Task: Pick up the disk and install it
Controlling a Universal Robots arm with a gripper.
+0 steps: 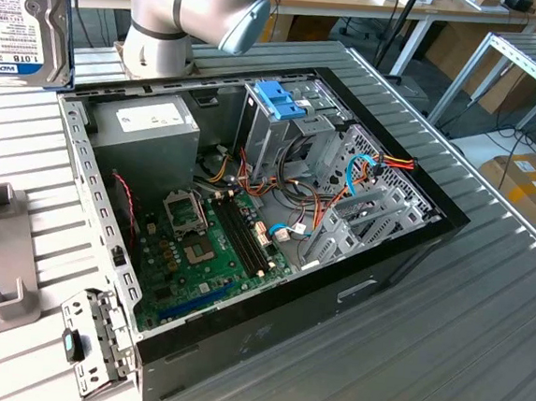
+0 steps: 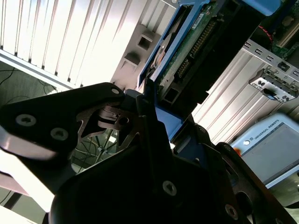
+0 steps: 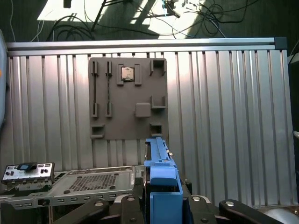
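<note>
The disk [image 1: 17, 10] hangs upright at the exterior view's far left, its labelled face showing inside a blue carrier. In the second wrist view my gripper [image 2: 161, 119] is shut on the disk [image 2: 196, 46], whose circuit-board side and connector show above the black fingers [image 2: 140, 109]. In the first wrist view the disk [image 3: 161, 172] is seen edge-on as a blue rail rising from my gripper [image 3: 162, 198]. The open computer case [image 1: 83, 166] lies on the ribbed table, and its metal drive cage [image 1: 274, 135] stands upright with a blue handle on top.
A grey moulded fixture plate [image 3: 128, 98] lies on the ribbed metal table [image 3: 224, 116] beside the case. A loose metal bracket [image 1: 96, 336] rests by the case's near corner. The arm's base [image 1: 161, 32] stands behind the case. A cardboard box [image 1: 532, 186] sits on the floor.
</note>
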